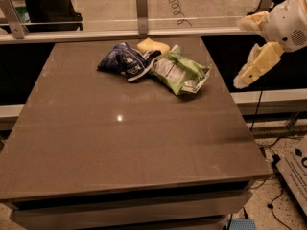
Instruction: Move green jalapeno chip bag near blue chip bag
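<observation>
The green jalapeno chip bag (178, 71) lies flat on the far middle of the brown table (129, 138), its white nutrition panel facing up. Its left end touches the dark blue chip bag (123, 61), which lies just to the left. My gripper (244, 78) hangs off the table's right edge, well to the right of the green bag and above floor level. It holds nothing.
A small pale yellow packet (152, 46) lies behind the two bags, touching them. A glass rail with metal posts (141, 11) runs along the table's far edge. Cables and a white panel (295, 171) lie on the floor at right.
</observation>
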Controlling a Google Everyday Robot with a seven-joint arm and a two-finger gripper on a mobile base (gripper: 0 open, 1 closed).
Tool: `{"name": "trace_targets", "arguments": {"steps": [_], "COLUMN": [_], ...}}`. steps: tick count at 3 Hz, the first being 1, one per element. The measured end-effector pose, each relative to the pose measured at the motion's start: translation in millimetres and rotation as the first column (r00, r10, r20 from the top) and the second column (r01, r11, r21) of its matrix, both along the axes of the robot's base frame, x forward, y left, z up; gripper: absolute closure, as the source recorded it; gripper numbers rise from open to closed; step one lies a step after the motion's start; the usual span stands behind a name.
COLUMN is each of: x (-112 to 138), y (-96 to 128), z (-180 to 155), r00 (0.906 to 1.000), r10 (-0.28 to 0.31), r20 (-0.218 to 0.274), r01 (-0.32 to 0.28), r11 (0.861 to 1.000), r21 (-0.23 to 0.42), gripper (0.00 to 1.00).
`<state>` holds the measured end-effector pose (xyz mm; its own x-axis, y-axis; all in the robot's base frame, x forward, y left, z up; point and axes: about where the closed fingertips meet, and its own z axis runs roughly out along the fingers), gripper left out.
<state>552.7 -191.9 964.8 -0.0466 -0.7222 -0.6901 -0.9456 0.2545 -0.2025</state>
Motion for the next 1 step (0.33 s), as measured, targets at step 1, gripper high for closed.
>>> {"name": "trace_targets", "arguments": {"steps": [1], "x": [0.0], "y": [0.1], "z": [0.0], "r00": [1.0], "r10": [0.0], "r20": [0.0], "r01": [0.0], "r11": [1.0], "r21": [0.0], "gripper": [0.0]}}
